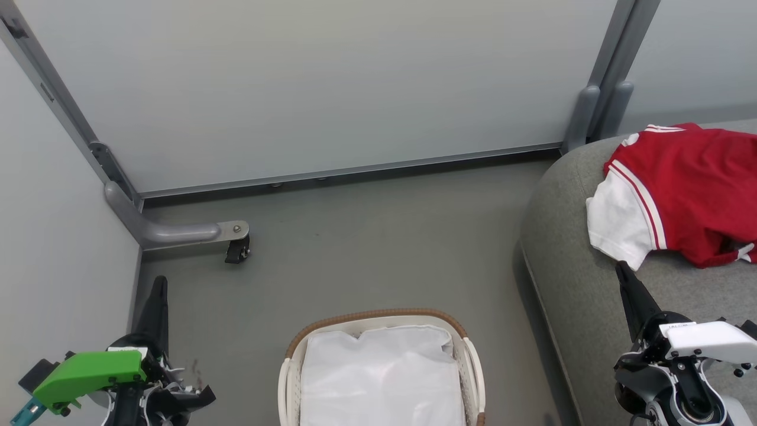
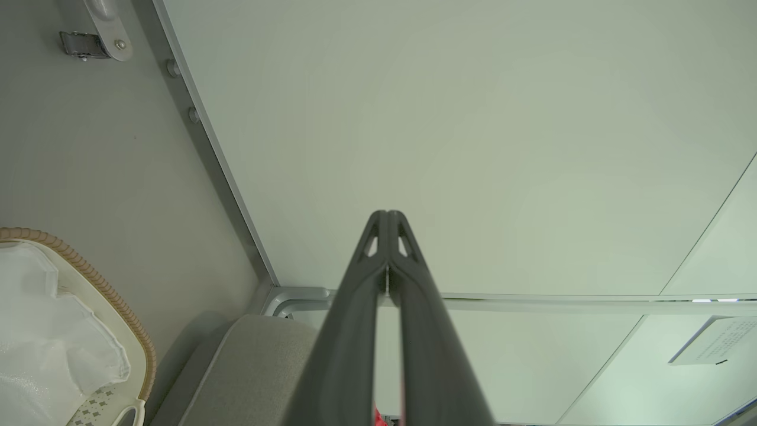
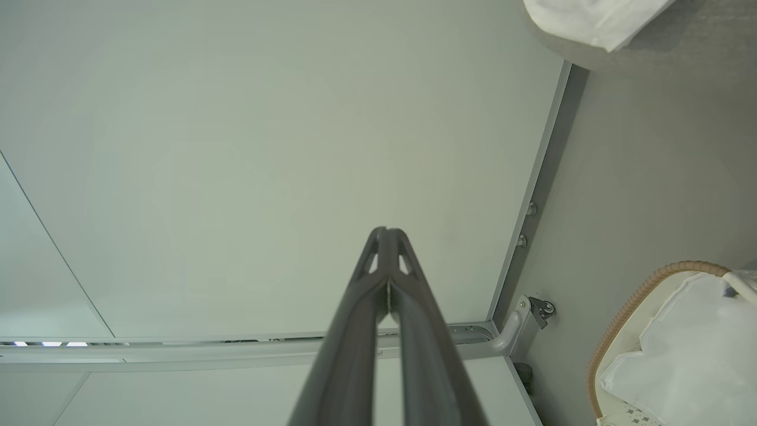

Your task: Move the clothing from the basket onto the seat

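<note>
Snagging risk: lower-right right hand point(image 1: 622, 271), fingers pressed together and empty, beside red white-sleeved shirt point(image 1: 692, 189), could drag it off grey fabric seat point(image 1: 562, 266).

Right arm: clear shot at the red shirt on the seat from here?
Probably yes. The right gripper, fingers shut, points at the white sleeve of the red shirt lying on the seat, with only bare cushion between them. It must open first.
</note>
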Robot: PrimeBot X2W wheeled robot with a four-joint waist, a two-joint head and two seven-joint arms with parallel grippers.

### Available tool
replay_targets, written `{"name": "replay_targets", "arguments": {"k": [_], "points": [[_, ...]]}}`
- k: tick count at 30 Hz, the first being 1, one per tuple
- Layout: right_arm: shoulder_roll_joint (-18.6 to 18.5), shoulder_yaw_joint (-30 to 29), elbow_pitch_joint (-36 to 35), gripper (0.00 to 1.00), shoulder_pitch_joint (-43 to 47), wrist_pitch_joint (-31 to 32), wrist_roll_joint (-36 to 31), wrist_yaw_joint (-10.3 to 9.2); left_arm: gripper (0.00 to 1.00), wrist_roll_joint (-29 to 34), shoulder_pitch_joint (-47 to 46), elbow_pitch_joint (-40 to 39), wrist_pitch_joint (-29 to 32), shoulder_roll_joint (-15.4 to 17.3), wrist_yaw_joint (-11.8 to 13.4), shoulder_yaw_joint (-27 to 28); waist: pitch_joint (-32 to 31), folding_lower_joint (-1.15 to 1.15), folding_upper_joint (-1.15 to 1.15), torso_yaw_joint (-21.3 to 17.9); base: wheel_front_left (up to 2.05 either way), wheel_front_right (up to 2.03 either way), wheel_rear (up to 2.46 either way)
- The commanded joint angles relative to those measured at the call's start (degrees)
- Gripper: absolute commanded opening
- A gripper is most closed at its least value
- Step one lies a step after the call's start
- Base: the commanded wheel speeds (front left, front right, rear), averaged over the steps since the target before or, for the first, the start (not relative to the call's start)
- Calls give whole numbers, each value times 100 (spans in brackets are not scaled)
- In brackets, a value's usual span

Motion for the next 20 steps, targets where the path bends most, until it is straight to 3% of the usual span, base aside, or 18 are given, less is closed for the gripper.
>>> {"name": "replay_targets", "arguments": {"k": [1, 20], "points": [[-13, -14, -16, 0, 65, 30, -10, -2, 0, -18, -59, -8, 26, 35, -23, 14, 0, 0, 0, 0, 0, 0, 0], [-4, -26, -15, 0, 64, 35, -26, -2, 0, -18, -59, -9, 26, 36, -23, 13, 0, 0, 0, 0, 0, 0, 0]]}}
